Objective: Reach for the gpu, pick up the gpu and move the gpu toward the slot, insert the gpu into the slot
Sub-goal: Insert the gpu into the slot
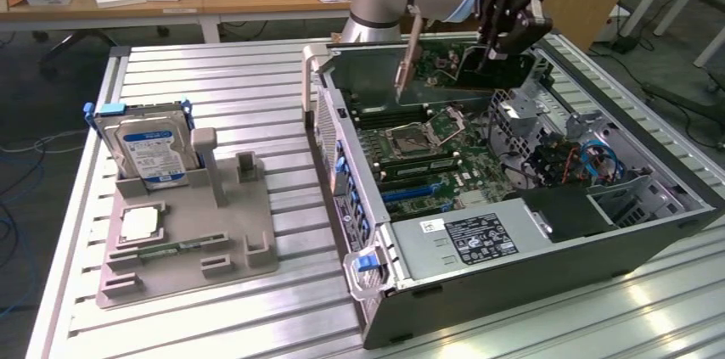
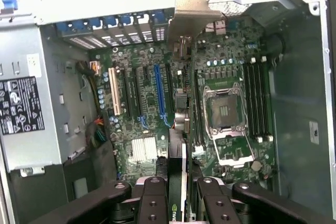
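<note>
I've got the black gripper (image 1: 497, 55) clamped on the thin green-and-black gpu card with silver bracket (image 1: 453, 70), hanging edge-down over the far end of the open case (image 1: 544, 249).

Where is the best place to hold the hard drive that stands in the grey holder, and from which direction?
Probably grip the hard drive across its thin faces near the top edge, coming straight down from above. It stands upright in the grey holder, whose walls cover its lower part, so the upper part is free.
</note>
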Controlling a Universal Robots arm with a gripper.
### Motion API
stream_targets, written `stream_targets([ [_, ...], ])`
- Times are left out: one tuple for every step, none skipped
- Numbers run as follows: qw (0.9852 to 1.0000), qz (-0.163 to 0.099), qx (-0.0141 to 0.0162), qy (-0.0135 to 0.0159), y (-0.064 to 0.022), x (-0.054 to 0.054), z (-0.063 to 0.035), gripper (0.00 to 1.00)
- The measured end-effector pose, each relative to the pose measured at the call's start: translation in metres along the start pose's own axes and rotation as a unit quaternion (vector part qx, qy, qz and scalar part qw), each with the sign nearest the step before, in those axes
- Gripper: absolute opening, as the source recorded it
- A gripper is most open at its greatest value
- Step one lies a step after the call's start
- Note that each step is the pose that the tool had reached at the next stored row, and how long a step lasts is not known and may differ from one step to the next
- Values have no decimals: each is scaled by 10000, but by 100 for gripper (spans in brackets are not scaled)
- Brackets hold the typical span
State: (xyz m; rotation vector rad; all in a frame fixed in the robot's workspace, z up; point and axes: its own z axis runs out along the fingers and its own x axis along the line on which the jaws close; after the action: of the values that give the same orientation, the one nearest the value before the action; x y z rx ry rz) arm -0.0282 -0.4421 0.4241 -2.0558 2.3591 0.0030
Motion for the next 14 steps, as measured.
stream_targets([
  [10000,-59,-1,0,0,0,0,26],
  [9999,-115,-1,-1,0,0,0,26],
  [9999,-168,-2,-1,0,0,0,26],
  [9998,-222,-3,-2,0,0,0,26],
  [9996,-269,-3,-2,0,0,0,26],
  [9995,-303,-3,-2,0,0,0,26],
  [9995,-327,-4,-2,0,0,0,26],
  [9995,-329,-3,-2,0,0,0,26],
  [9995,-331,-3,-2,0,0,0,26],
  [9994,-335,-4,-2,0,0,1,26],
  [9994,-340,-4,-2,2,1,3,26],
  [9994,-343,-4,-2,2,1,8,26],
  [9994,-346,-5,-3,4,1,14,26],
  [9994,-349,-4,-2,5,1,20,26],
])
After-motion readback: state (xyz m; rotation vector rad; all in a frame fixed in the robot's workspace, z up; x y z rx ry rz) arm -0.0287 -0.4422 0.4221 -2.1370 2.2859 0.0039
